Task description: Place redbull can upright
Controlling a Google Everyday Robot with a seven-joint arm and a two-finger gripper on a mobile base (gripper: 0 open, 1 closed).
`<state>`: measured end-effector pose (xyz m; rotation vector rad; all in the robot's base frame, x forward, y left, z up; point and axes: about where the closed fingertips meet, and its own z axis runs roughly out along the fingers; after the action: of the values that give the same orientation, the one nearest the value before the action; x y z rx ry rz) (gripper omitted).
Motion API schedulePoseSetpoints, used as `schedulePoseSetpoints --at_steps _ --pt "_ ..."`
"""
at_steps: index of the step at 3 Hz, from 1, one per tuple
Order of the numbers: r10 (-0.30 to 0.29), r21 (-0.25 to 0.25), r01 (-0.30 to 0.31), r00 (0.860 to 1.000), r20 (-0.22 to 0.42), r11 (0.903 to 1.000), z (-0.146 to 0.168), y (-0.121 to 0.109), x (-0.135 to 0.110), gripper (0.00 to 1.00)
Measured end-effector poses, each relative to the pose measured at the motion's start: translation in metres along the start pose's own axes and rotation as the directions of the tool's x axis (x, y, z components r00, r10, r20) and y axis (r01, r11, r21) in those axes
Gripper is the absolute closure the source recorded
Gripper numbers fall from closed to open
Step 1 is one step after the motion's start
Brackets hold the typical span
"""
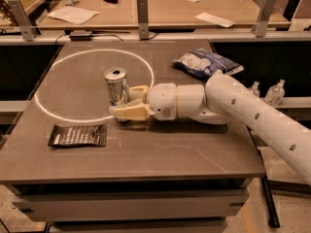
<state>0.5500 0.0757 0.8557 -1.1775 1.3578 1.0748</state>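
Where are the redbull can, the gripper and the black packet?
redbull can (116, 87), camera view, on its silver side.
gripper (124, 102), camera view, its front end at the can's base.
black packet (77, 135), camera view, its middle.

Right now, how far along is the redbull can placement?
Done: the redbull can stands upright on the table, top up. In hand: the gripper sits at the can's base; whether it grips the can doesn't show. Left: probably just backing the arm away without tipping the can.
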Motion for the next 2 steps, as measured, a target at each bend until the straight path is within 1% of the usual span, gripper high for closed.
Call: schedulePoseSetpoints --at_steps 1,2 --pt "-0.004 -0.009 0.004 1.0 -0.008 1.0 0.0 0.0 0.0 0.13" --pt "-0.033 -0.047 0.03 0.998 -0.054 0.9984 -0.015 -0.001 -0.013 0.0"
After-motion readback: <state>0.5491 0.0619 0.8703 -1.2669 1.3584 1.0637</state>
